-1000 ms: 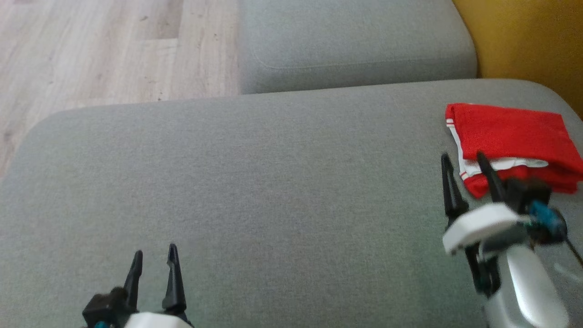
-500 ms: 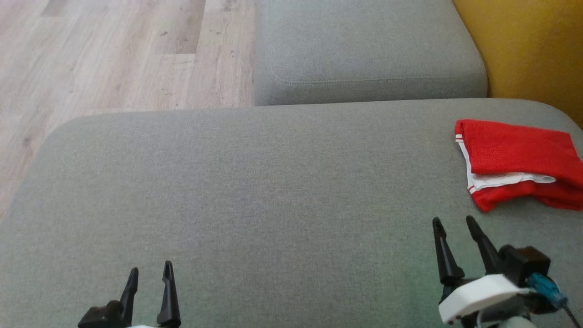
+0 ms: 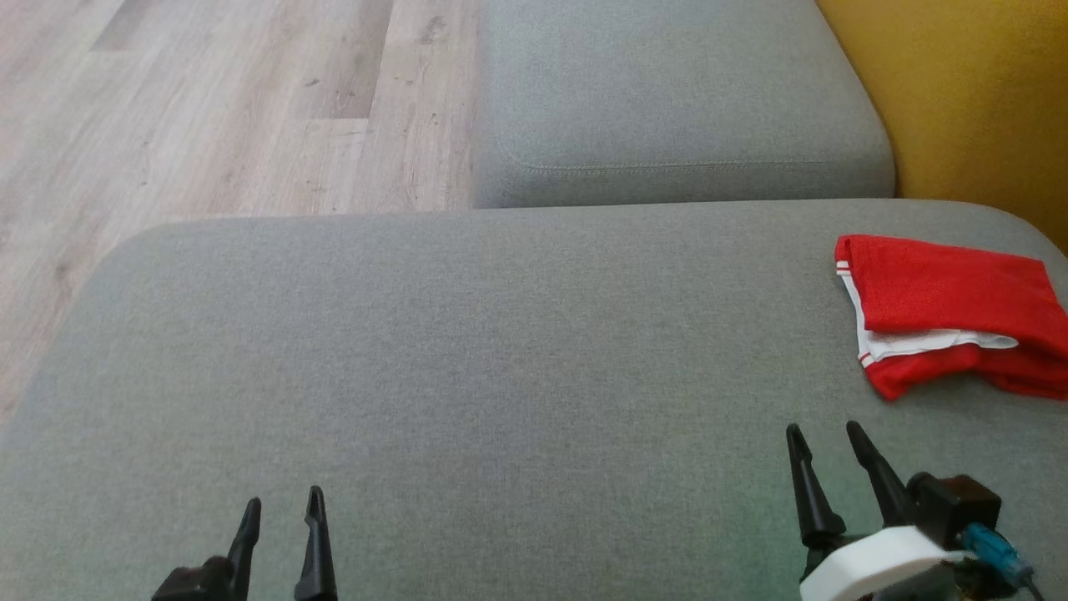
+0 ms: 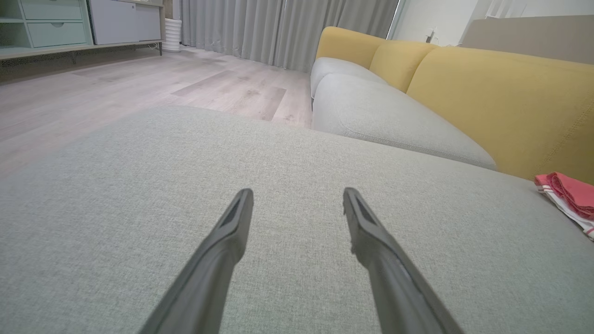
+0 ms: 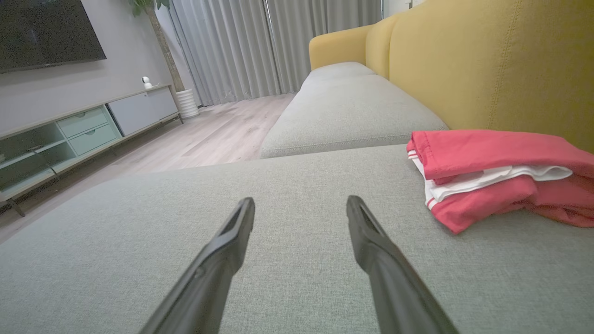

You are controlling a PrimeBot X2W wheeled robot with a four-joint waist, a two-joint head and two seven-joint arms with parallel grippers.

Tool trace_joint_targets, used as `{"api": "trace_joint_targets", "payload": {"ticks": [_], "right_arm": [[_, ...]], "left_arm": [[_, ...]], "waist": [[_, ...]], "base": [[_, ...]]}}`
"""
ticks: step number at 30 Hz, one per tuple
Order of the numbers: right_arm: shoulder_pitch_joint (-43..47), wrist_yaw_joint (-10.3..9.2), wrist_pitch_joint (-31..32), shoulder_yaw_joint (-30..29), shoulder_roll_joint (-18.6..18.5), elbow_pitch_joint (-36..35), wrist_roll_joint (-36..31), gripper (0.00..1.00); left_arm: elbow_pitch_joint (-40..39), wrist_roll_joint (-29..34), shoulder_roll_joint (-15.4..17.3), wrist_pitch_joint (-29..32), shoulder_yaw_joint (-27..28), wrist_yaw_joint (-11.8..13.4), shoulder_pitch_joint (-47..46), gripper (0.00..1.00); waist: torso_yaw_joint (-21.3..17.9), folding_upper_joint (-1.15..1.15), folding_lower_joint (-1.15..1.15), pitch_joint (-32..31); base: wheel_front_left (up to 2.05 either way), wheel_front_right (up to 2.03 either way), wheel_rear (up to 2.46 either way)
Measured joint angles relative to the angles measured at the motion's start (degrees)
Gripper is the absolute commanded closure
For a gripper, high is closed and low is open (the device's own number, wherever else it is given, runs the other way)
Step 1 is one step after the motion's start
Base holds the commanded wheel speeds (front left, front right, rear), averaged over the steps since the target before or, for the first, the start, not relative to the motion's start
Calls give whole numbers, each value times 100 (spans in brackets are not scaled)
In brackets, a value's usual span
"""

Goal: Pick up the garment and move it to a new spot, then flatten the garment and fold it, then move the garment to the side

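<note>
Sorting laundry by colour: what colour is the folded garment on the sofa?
The garment is red with white trim; right wrist view.

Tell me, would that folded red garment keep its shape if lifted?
Probably not: the red garment lies in soft loose layers, so it would likely droop and unfold. It looks thin, probably light. Pushed across the fabric cushion, it may bunch.

From the head we look steeply down on the cushion; from both wrists we skim low across it, all sharing the garment.
</note>
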Motion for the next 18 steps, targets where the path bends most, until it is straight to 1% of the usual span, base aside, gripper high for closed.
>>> {"api": "trace_joint_targets", "payload": {"ticks": [4,18], "right_arm": [[73,0,1,13,1,45,0,0],[76,0,1,90,2,133,9,0]], "left_arm": [[-21,13,0,-9,-5,41,47,0],[-92,49,12,-8,-44,49,83,0]], "waist": [[21,0,0,-20],[7,0,0,-28]], "base": [[0,0,0],[0,0,0]]}}
